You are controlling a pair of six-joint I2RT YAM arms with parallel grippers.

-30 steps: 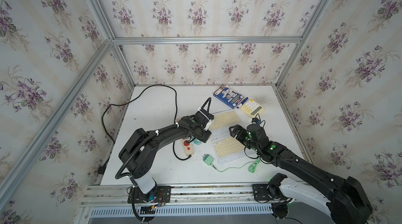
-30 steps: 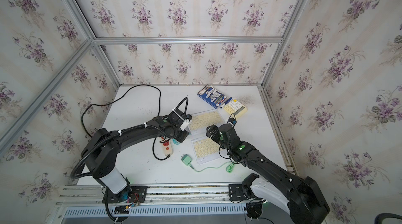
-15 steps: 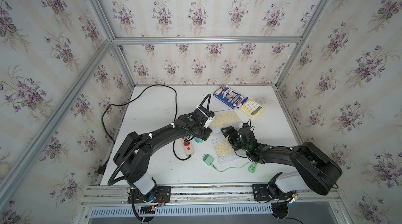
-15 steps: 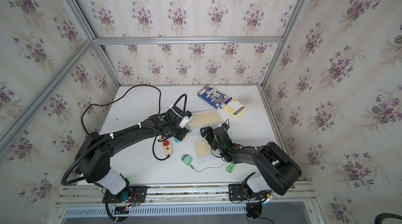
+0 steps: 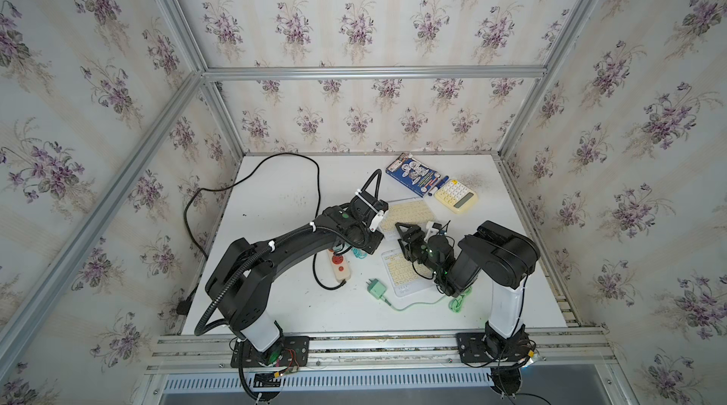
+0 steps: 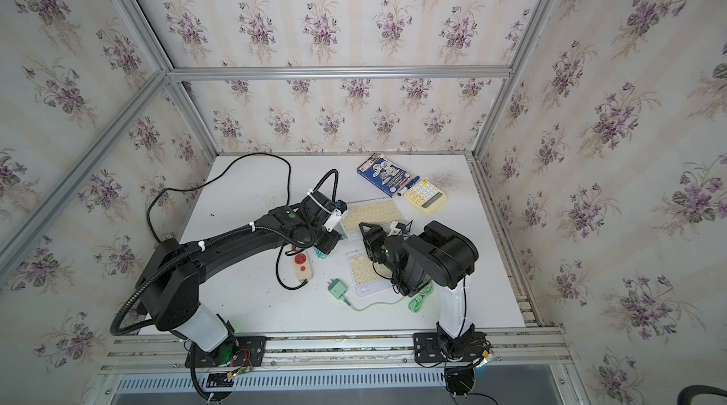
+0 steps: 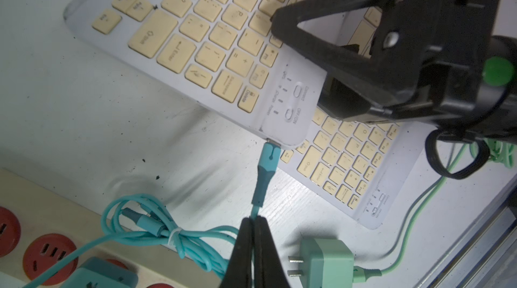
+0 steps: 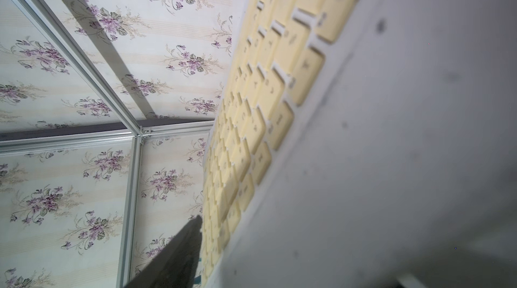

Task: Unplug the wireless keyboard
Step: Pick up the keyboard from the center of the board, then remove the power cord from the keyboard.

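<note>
Left tool pinches the teal cable plugged into the keyboard; right tool straddles the keyboard's edge, grip unclear.

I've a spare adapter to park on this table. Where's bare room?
Bare table: the left side, inside the black cable loop; the right edge beside the right arm; the front strip before the green charger. Crowded: the middle, with the plugged keyboard, second keyboard, power strip and teal cable.
</note>
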